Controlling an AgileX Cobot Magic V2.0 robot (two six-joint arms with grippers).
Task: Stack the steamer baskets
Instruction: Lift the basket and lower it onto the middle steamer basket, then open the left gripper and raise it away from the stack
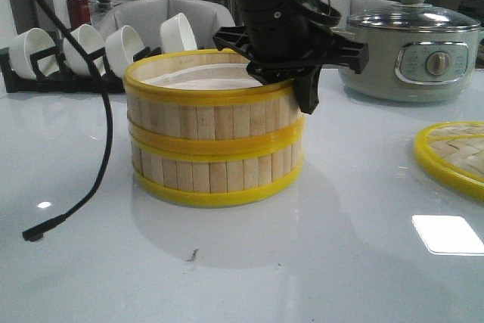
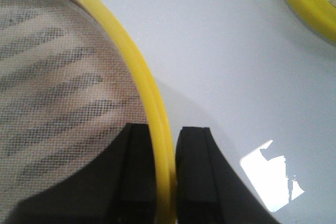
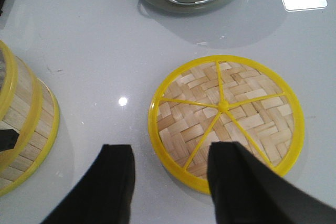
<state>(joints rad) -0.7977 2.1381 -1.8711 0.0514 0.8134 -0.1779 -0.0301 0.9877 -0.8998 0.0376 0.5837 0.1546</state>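
Front view shows two baskets stacked on the glossy white bench [image 1: 340, 262]: the top basket [image 1: 212, 107] sits squarely on the bottom basket [image 1: 215, 175], both round, walled with pale bamboo slats between bright yellow rims. A pale mesh liner [image 2: 58, 93] lies inside the top one over slats. The left gripper [image 2: 167, 177] has its black jaws parted astride the top basket's yellow rim, one jaw inside, one outside. One flat lid [image 3: 227, 117], woven bamboo under yellow spokes and rim, lies on the bench right of the stack and apart from it. The right gripper [image 3: 170, 182] hangs over the lid's edge, jaws released and holding nothing. One grey-green pot [image 1: 412, 54] with a glass lid and round dial stands behind; its markings are unreadable. Four white bowls [image 1: 106, 47] tilt in a black rack [image 1: 23, 77]. One black cable [image 1: 91, 172] dangles at left.
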